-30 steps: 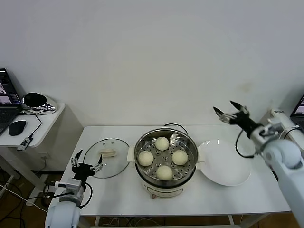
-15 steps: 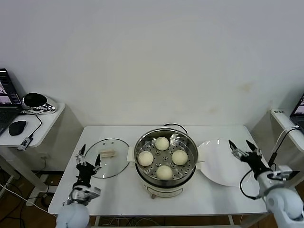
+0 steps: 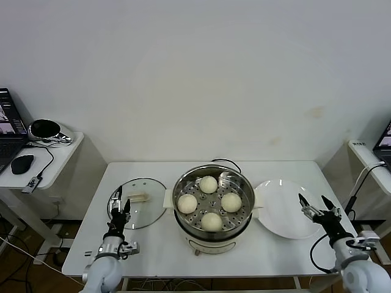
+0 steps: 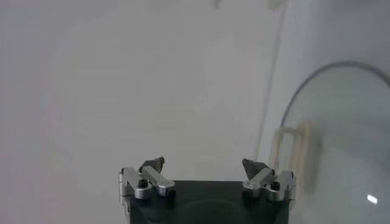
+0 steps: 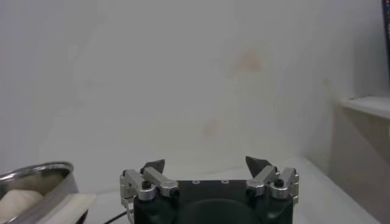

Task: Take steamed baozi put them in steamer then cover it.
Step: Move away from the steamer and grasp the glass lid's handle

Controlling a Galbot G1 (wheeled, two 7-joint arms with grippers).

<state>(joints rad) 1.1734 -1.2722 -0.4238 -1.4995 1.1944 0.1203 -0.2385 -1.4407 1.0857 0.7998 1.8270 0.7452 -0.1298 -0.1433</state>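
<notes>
1. Cover (image 3: 137, 202) flat on the desk (image 3: 153, 244), at 9 o'clock of the steamer (image 3: 212, 204); glass with metal rim, so likely rigid, fairly heavy, slick, breakable
2. Best taken by the cream handle (image 3: 138, 196), not the glass
3. Left gripper (image 3: 119, 204) spread, empty, at the lid's 7 o'clock edge
4. Right gripper (image 3: 316, 207) spread, empty, idle beside the white plate (image 3: 284, 210)
5. Four baozi (image 3: 211, 221) already inside
</notes>
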